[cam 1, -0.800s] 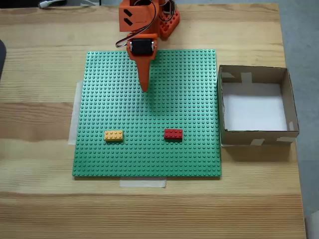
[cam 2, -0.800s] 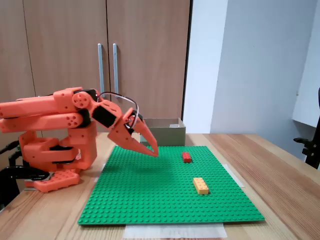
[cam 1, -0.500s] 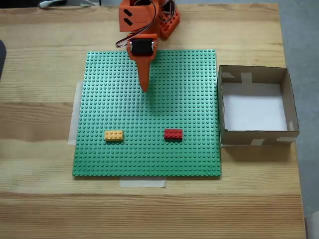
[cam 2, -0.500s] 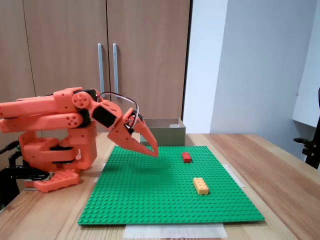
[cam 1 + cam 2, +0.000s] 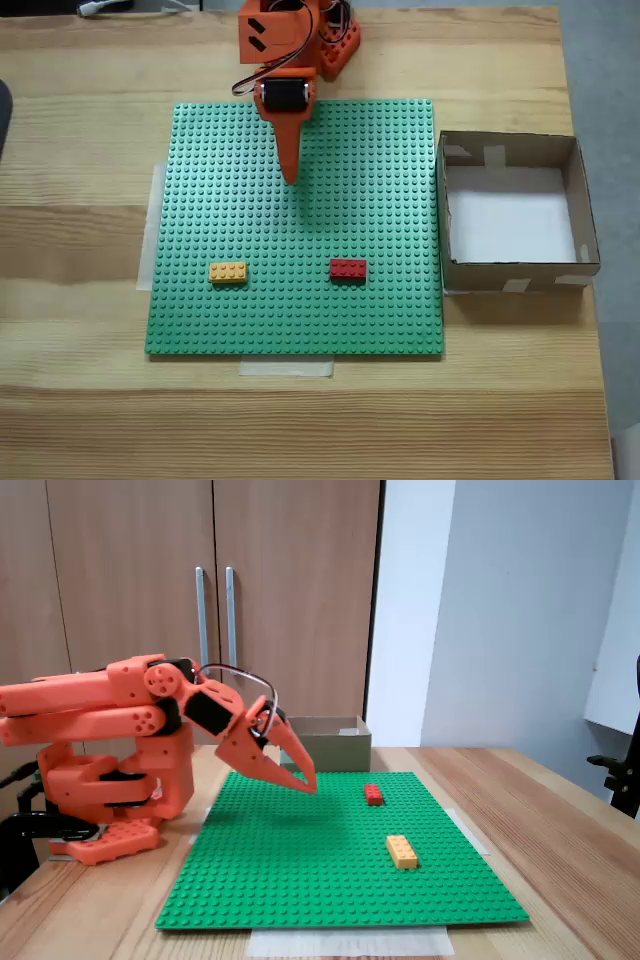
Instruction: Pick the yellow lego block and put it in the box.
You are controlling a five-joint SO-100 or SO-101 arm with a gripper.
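The yellow lego block [image 5: 228, 272] [image 5: 402, 851] lies flat on the green studded baseplate [image 5: 380, 180] [image 5: 300, 880], toward its front left in the top-down fixed view. The brown cardboard box [image 5: 517, 275] [image 5: 330, 750] with a white bottom stands just off the baseplate's right edge in that view. My orange gripper [image 5: 291, 178] [image 5: 307, 783] hangs shut and empty over the plate's back part, its tips pointing down a little above the studs, well apart from the yellow block.
A red lego brick [image 5: 348, 269] [image 5: 373, 794] sits on the baseplate to the right of the yellow one in the top-down view. The arm's orange base [image 5: 110, 780] stands behind the plate on the wooden table [image 5: 80, 400]. Tape strips hold the plate's edges.
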